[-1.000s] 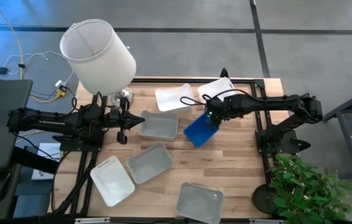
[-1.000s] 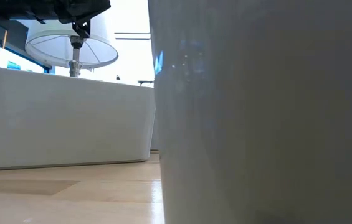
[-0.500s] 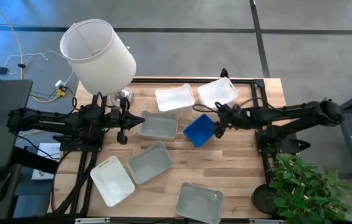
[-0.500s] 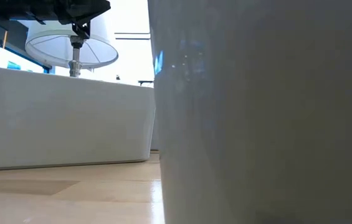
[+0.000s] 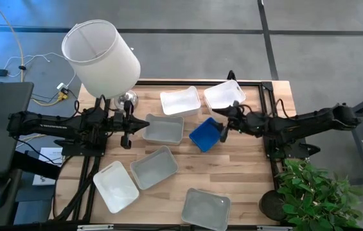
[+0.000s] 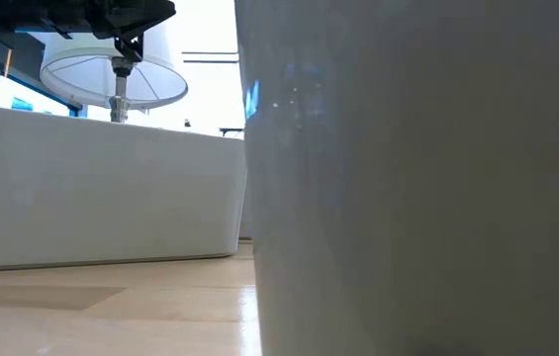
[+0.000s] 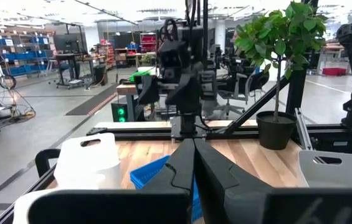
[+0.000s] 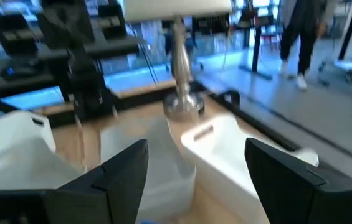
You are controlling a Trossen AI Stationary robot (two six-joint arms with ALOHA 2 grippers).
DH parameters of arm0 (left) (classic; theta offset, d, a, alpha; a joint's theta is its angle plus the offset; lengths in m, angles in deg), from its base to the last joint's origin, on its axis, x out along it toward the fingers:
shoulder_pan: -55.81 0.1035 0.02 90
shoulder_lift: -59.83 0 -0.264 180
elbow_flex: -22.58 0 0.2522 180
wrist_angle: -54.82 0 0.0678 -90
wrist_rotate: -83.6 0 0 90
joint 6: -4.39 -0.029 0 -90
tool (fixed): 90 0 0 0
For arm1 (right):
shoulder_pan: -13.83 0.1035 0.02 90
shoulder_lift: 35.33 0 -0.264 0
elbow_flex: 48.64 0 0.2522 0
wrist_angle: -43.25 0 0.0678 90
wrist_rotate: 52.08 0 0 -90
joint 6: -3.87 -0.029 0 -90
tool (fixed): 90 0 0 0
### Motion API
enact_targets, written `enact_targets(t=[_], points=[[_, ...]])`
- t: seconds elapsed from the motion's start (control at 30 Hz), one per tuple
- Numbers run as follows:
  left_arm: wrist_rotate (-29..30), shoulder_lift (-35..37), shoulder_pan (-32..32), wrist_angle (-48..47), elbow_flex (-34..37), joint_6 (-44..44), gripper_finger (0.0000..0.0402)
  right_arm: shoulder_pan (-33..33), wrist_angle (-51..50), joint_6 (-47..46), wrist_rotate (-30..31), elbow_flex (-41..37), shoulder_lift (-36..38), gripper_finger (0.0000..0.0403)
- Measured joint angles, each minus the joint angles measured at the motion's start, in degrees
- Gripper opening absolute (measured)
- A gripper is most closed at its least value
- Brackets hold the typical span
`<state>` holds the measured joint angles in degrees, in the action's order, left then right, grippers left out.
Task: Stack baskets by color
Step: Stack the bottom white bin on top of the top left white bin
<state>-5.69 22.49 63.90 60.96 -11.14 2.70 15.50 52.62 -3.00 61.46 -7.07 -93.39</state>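
High view: the table (image 5: pixel 245 167) carries the baskets spread across its surface. Two white baskets lie at upper centre, one (image 5: pixel 180 101) to the left of the other (image 5: pixel 226 94), and a third white basket (image 5: pixel 115 187) sits at lower left. Pale grey baskets lie at centre left (image 5: pixel 164 129), below it (image 5: pixel 153 167), and at the lower edge (image 5: pixel 205 208). The blue basket (image 5: pixel 205 134) rests tilted at centre, between the grey basket at centre left and the right gripper (image 5: pixel 223 127). The right gripper stands with its fingers spread wide, just to the right of the blue basket and holding nothing (whether it touches the basket's rim cannot be told). The left gripper (image 5: pixel 125 131) waits at centre left with its fingers pressed together, empty, beside the lamp base (image 5: pixel 128 99); the large white lampshade (image 5: pixel 101 56) fills the upper left.

Low view: a basket wall (image 6: pixel 101 188) and a second, nearer pale wall (image 6: pixel 418 178) block most of the scene.
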Motion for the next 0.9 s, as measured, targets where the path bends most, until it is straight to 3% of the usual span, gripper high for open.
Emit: enact_targets(t=[0.9], points=[[0.0,0.0,0.0,-2.1,0.0,-2.3,0.0000,0.0,2.0,3.3,0.0,0.0,0.0,0.0254]])
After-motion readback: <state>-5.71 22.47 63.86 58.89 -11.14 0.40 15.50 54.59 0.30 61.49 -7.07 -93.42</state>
